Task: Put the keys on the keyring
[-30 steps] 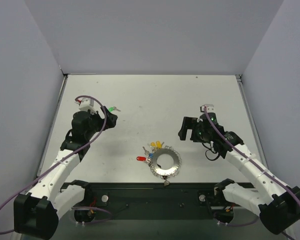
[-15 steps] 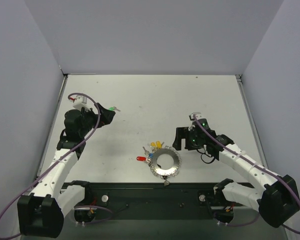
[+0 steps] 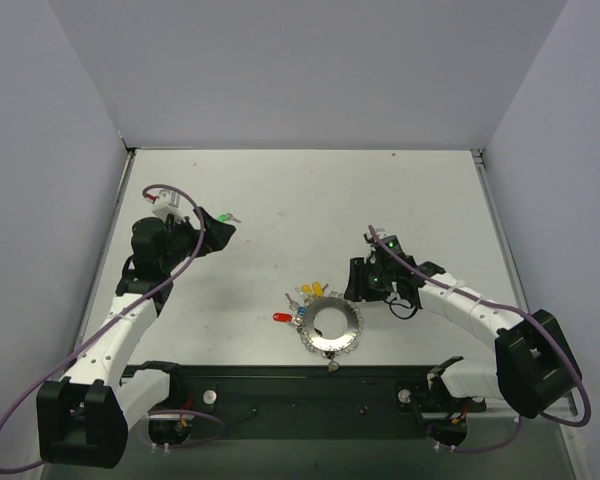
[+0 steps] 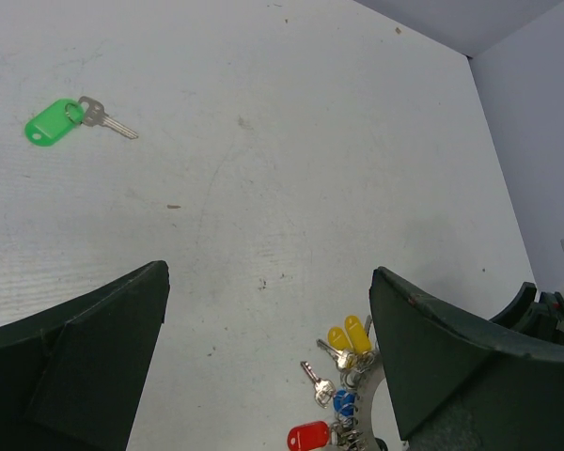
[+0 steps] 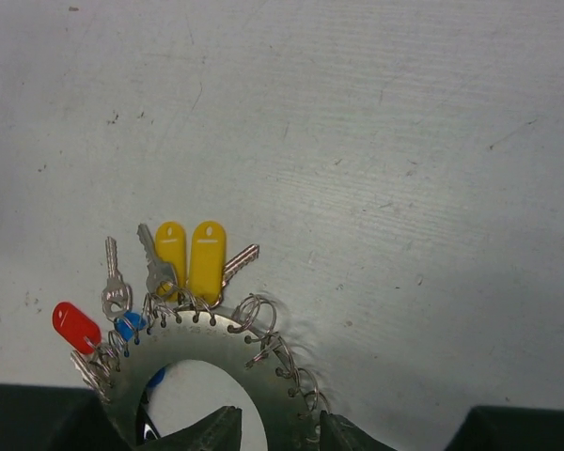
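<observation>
White table, scuffed, boxed in by pale grey-lilac walls on 3 sides. A black rail w/ both arm bases runs along the near edge.

Keyring lies flat at 6 o'clock on the table, close to that edge, approx centred btwn the arms. Its scalloped rim carries small wire loops. Keys hang off the loops from abt 9 to 12 o'clock of the ring in the top view:
- red key at 9–10
- blue key just beside it
- two yellow keys side by side at 11–12
- a couple of bare silver keys among them

All fan outward, flat on the table.

Green key lies loose on the table, well apart from the ring, at abt 10 o'clock from it. Its silver blade points to 4 o'clock in the L wrist view.

L arm reaches fwd on the 9 o'clock side. L jaws stand wide and empty above bare table. The green key is just beyond them at 1 o'clock in the top view.

R arm bends in from 3 o'clock, and R jaws sit over the ring at abt its 1–2 o'clock rim. In the R wrist view the jaws are narrow: one tip over the open centre, the other outside the rim, ring band btwn them. Can't tell if they pinch the metal or only straddle it.
</observation>
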Action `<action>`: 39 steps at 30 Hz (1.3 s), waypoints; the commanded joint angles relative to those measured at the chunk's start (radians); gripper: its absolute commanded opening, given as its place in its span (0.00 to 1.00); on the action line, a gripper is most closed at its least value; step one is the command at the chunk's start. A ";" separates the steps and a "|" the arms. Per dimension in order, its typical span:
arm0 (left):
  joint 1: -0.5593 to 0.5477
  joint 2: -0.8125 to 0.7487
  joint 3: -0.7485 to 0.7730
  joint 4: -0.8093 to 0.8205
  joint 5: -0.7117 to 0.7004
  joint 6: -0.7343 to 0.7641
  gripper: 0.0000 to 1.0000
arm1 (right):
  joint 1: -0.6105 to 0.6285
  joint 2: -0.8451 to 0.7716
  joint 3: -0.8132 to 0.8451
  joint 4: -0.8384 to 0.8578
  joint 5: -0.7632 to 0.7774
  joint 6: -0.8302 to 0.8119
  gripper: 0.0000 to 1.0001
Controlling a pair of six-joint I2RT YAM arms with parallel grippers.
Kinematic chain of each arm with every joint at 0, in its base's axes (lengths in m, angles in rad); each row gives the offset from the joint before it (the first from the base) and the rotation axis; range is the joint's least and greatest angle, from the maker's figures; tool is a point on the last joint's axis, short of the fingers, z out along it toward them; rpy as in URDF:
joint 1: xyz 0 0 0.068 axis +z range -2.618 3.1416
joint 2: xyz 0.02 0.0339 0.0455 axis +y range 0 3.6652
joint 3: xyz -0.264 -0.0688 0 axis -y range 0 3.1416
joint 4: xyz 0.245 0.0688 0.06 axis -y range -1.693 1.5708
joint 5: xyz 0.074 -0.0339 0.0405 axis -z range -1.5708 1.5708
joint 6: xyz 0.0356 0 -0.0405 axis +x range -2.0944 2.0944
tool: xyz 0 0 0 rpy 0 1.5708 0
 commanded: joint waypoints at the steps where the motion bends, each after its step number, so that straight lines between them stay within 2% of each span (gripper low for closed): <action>1: 0.005 0.004 0.017 0.058 0.035 0.019 0.97 | 0.002 0.034 0.014 0.055 -0.061 0.009 0.35; 20: 0.005 0.025 0.002 0.092 0.084 0.015 0.98 | -0.001 0.149 0.009 0.133 -0.040 0.017 0.25; 24: 0.005 0.022 0.000 0.092 0.087 0.013 0.98 | -0.004 0.161 0.008 0.152 -0.052 0.017 0.21; 39: 0.005 0.024 -0.004 0.092 0.089 0.013 0.98 | -0.004 0.204 -0.003 0.213 -0.097 0.034 0.15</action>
